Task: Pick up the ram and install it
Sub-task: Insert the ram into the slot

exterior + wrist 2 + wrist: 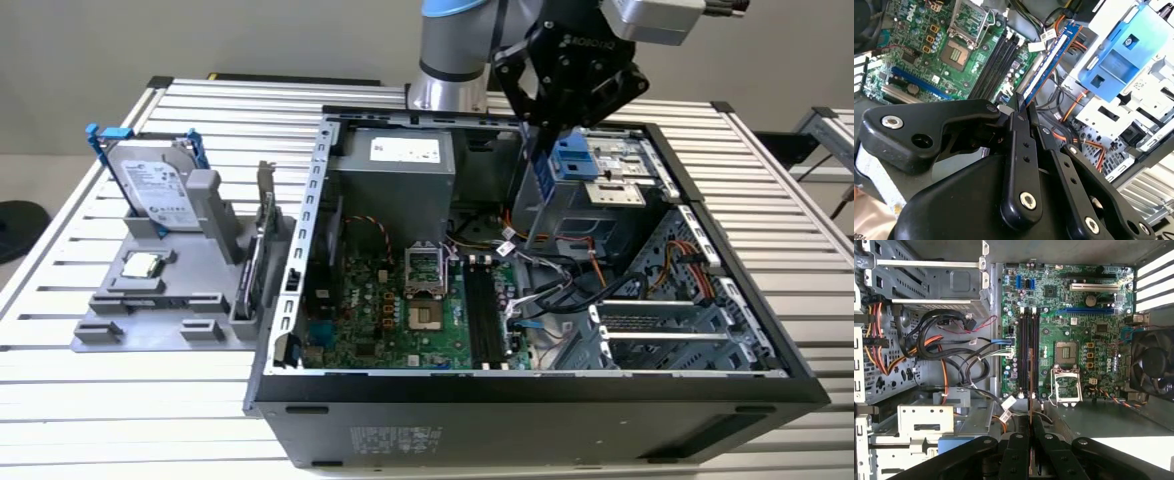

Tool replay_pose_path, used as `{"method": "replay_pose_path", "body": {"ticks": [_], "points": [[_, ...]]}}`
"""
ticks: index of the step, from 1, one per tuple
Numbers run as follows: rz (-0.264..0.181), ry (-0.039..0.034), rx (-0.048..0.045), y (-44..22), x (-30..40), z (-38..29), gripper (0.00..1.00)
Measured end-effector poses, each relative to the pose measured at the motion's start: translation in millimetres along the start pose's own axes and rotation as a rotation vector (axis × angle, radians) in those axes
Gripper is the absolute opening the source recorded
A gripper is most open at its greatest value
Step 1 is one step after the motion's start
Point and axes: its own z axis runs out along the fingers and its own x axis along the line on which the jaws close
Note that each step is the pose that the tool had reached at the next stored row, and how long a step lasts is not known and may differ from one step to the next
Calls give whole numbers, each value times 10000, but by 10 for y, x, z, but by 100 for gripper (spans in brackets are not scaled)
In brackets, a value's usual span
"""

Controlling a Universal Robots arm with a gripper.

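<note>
Pinched in the tool (pixel 549 128) is the ram (pixel 542 168). The black fingers (pixel 1021 150) are drawn close together, with only the thin board between their tips. In the exterior view the ram is held upright by its upper end, and its lower end hangs free inside the open computer case (pixel 534 390), which lies on its side on the slatted table (pixel 120 400).

The ram is carried over the far part of the case, just beside the blue drive carrier (pixel 574 160) and above a tangle of cables (pixel 547 290). It touches nothing but the tool and is well apart from the memory slots (pixel 483 320).

In the second wrist view the blue stick (pixel 1046 67) is seen running out from the fingertips. A white label is seen along its face, with the green motherboard (pixel 919 60) and the dark slots (pixel 996 60) beyond it.

In the first wrist view the ram (pixel 1033 422) is seen edge-on as a thin line rising from between the closed fingers (pixel 1016 455). It runs in the same direction as the slots (pixel 1029 350).

On the exterior view's left, a hard drive (pixel 154 185) in a blue bracket and a small square processor chip (pixel 143 265) are kept on a grey stand (pixel 160 320) on the table.
</note>
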Motion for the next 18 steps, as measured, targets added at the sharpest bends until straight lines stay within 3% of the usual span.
{"method": "replay_pose_path", "body": {"ticks": [18], "points": [[43, 160, 31, 0, 10, 166, 0]]}}
